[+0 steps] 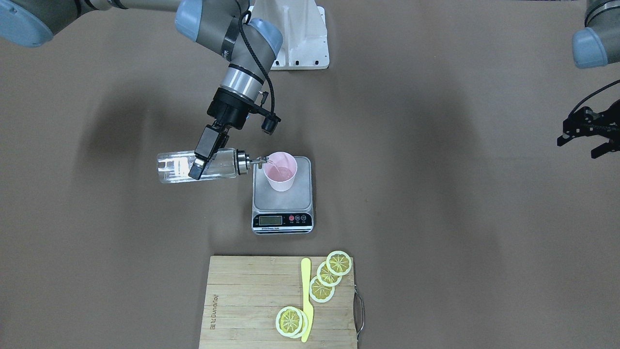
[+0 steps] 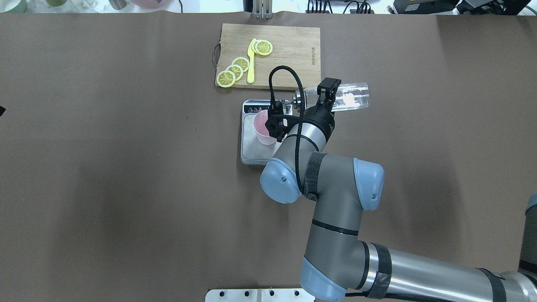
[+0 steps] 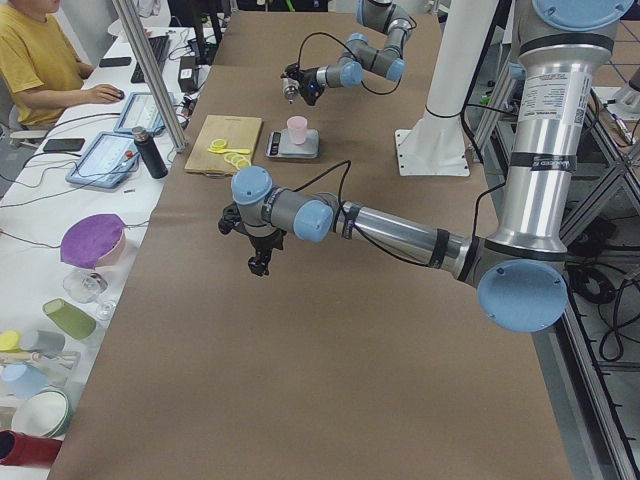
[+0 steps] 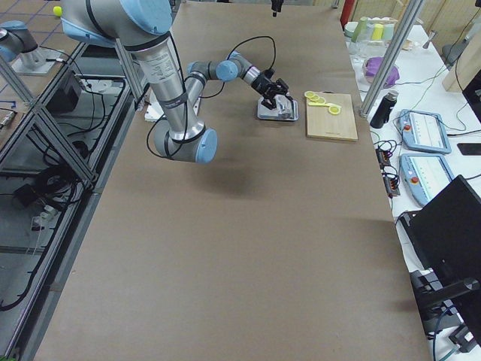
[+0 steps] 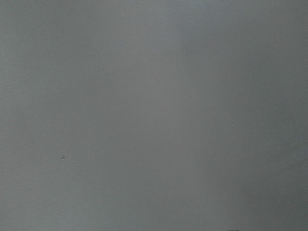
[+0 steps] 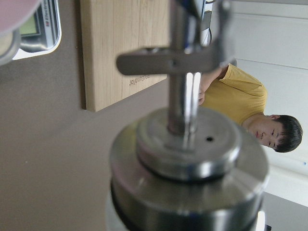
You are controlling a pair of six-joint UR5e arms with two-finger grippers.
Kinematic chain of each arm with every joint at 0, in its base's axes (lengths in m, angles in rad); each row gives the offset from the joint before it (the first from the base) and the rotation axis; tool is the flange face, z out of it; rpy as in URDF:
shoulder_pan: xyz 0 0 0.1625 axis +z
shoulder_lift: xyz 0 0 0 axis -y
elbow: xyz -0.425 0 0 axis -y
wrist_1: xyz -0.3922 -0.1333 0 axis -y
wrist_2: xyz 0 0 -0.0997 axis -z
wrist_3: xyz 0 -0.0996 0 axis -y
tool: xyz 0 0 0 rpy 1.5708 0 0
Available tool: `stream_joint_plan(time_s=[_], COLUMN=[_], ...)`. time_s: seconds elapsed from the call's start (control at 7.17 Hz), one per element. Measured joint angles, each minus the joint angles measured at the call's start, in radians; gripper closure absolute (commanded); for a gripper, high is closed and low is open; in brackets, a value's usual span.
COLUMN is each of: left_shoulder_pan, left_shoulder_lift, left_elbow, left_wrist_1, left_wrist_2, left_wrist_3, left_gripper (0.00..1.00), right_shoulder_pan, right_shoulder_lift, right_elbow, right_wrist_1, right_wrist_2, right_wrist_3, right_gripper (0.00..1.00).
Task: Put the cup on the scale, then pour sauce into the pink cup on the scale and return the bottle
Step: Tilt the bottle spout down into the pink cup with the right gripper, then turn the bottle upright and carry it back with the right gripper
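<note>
Already the cup [image 1: 280,178] stands upright on the scale [image 1: 302,194], toward the platform's back, so that first step looks done. The scale sits about mid-tabletop [image 1: 436,218], just on the robot's side of the cutting board [image 1: 252,300], which lies at the edge facing the operators.

The pour is the step in hand. The right claw [image 1: 201,162] is clamped across the body of the bottle [image 1: 223,165], which is tipped on its side in the air beside the scale. Its metal spout [image 1: 252,161] reaches the cup's rim. The clear sauce [image 1: 172,172] shows through the glass, and the cup seems to hold a little, though how much I cannot tell, nor can the display be read.

What remains, by my reckoning, is to finish pouring, right the bottle and set it back on the tabletop.

The left claw [image 1: 579,145] hangs well apart near the tabletop's left end, fingers spread and holding nothing
</note>
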Motion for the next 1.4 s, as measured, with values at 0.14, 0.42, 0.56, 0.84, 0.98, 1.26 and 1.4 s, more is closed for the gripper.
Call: stream_joint_plan(time_s=[0.14,0.42,0.56,0.84,0.98,1.26,1.4], left_shoulder_pan=[-0.004,-0.01,-0.012,-0.013,-0.014,-0.014,-0.014], left_shoulder_lift=[0.0,0.0,0.0,-0.001,-0.002,-0.004,-0.004], left_elbow=[0.001,0.001,0.001,0.001,0.001,0.001,0.001], left_wrist_1=[0.001,0.003,0.003,0.003,0.002,0.002,0.002], left_wrist_2=[0.0,0.0,-0.001,-0.002,-0.002,-0.001,-0.001], left_wrist_3=[0.0,0.0,0.0,0.0,0.0,0.0,0.0], left_gripper=[0.16,0.16,0.16,0.16,0.16,0.16,0.16], right_shoulder_pan=[0.0,0.0,0.001,0.002,0.001,-0.011,-0.015], right_shoulder_lift=[0.002,0.004,0.002,-0.004,-0.006,-0.027,-0.046], right_elbow=[0.002,0.024,0.051,0.119,0.139,0.148,0.149], right_wrist_1=[-0.011,-0.018,-0.03,-0.068,-0.069,-0.002,0.068], right_wrist_2=[-0.004,-0.006,-0.006,-0.001,0.006,0.029,0.049], right_wrist_3=[0.002,0.003,0.002,0.004,0.017,0.069,0.081], right_gripper=[0.83,0.84,0.84,0.84,0.85,0.85,0.85])
